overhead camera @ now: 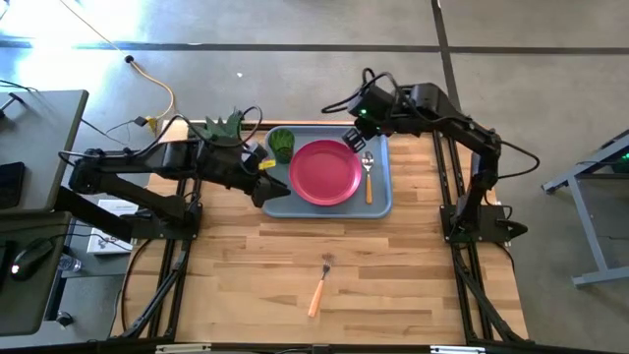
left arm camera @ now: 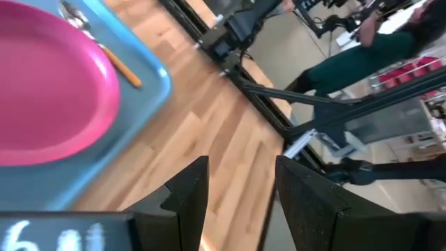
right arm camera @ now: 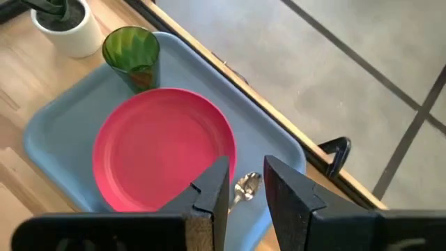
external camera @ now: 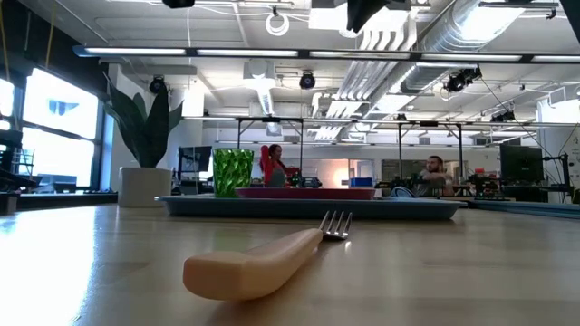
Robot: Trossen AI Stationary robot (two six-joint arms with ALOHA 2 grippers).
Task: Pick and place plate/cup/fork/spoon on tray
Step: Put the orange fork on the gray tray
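Observation:
The light blue-grey tray (overhead camera: 378, 202) lies at the table's far middle. On it lie the pink-red plate (overhead camera: 324, 172), the green cup (overhead camera: 282, 144) at its far left corner, and the orange-handled spoon (overhead camera: 369, 177) right of the plate. The fork (overhead camera: 318, 288) lies on the wood near the table's front, tines toward the tray. My left gripper (overhead camera: 277, 187) is open and empty above the tray's near left corner. My right gripper (overhead camera: 356, 140) is open and empty above the tray's far right part, over the spoon's bowl (right arm camera: 245, 185).
A leafy plant in a white pot (overhead camera: 228, 126) stands just left of the tray's far corner. Bare wood spreads around the fork across the table's near half. People sit in the room beyond the table.

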